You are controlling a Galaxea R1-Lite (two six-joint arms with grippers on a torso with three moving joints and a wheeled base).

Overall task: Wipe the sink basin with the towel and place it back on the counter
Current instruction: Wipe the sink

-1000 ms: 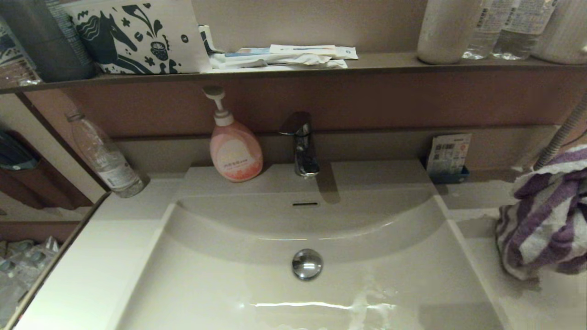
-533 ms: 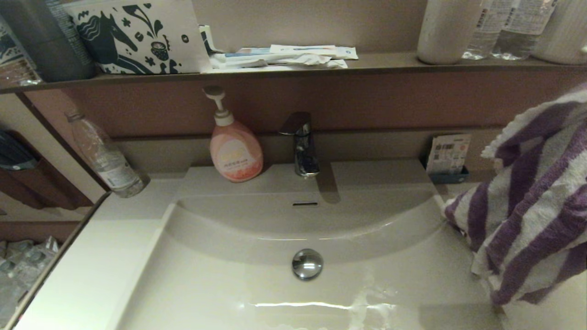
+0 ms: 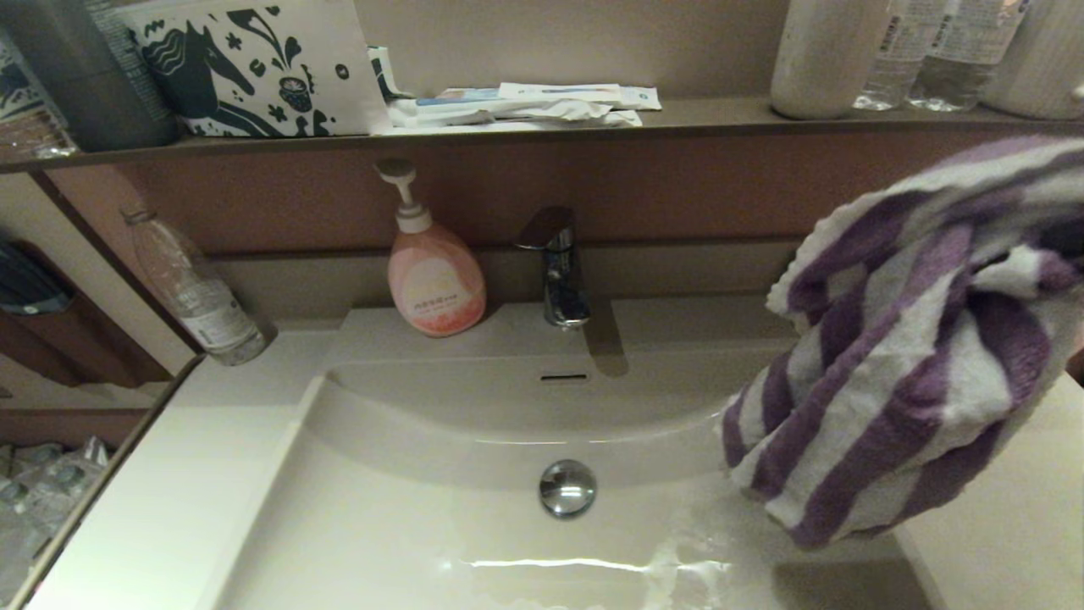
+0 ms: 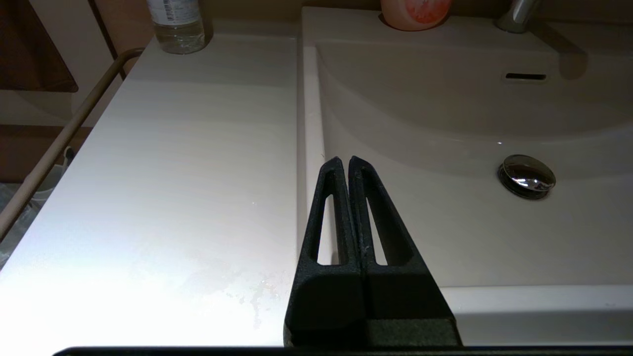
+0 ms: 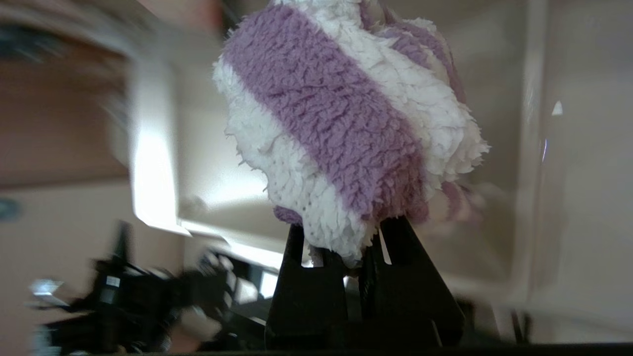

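Observation:
The purple and white striped towel (image 3: 898, 339) hangs bunched in the air over the right edge of the sink basin (image 3: 406, 525), hiding the right arm behind it. In the right wrist view my right gripper (image 5: 346, 237) is shut on the towel (image 5: 346, 128), whose folds cover the fingertips. The basin's chrome drain plug (image 3: 567, 487) and overflow slot (image 3: 564, 377) show in the head view, with wet streaks near the front. My left gripper (image 4: 344, 160) is shut and empty, parked above the rim between the counter (image 4: 163, 173) and the sink basin (image 4: 445, 198).
A faucet (image 3: 555, 267) and a pink soap pump bottle (image 3: 432, 275) stand behind the basin. A clear plastic bottle (image 3: 199, 296) leans at the back left of the counter. The brown shelf (image 3: 542, 127) above holds a patterned pouch, paper packets and bottles.
The towel has risen from the right counter and swung left, from the frame's right edge to over the basin's right side. The left gripper's side of the scene looks unchanged.

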